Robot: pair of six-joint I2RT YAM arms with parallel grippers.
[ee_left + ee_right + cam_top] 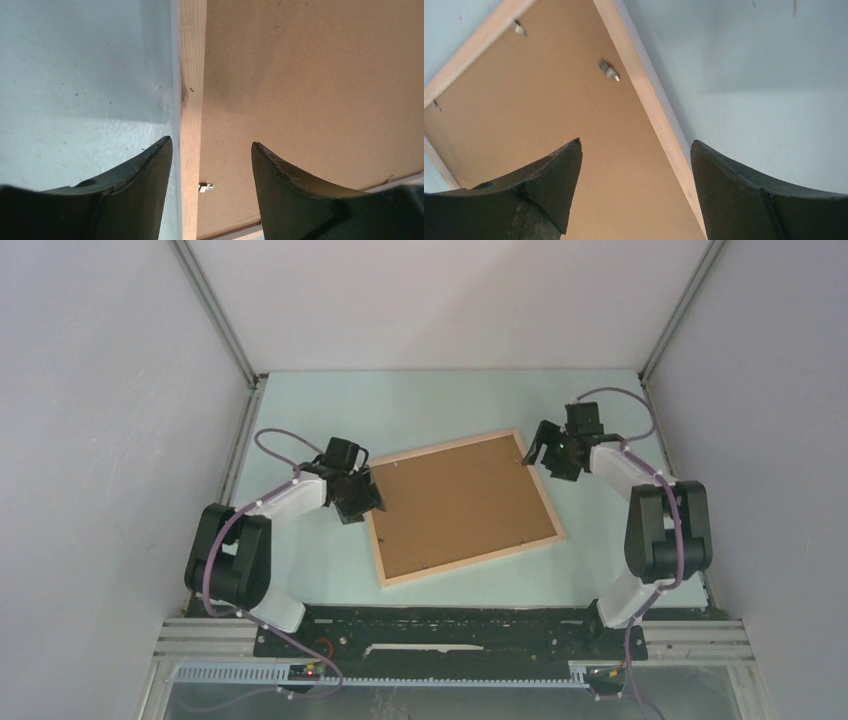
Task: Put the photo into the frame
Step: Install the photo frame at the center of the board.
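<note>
Both open, nothing held: left gripper (211,145) straddles the frame (192,75) at its left rail; photo (310,90) lies inside the frame, brown back up, flat on the surface (75,75); right gripper (636,142) straddles the frame's right rail. Insertion looks done; retaining tabs (609,71) may need closing.

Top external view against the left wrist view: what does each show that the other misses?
Top external only: the whole frame askew, the left arm and right arm, the right fingers at its far corner. Left wrist only: the left fingers parted astride one frame rail, a metal tab beside it. Both: pale wood frame around the photo, brown back up, on the table.
</note>
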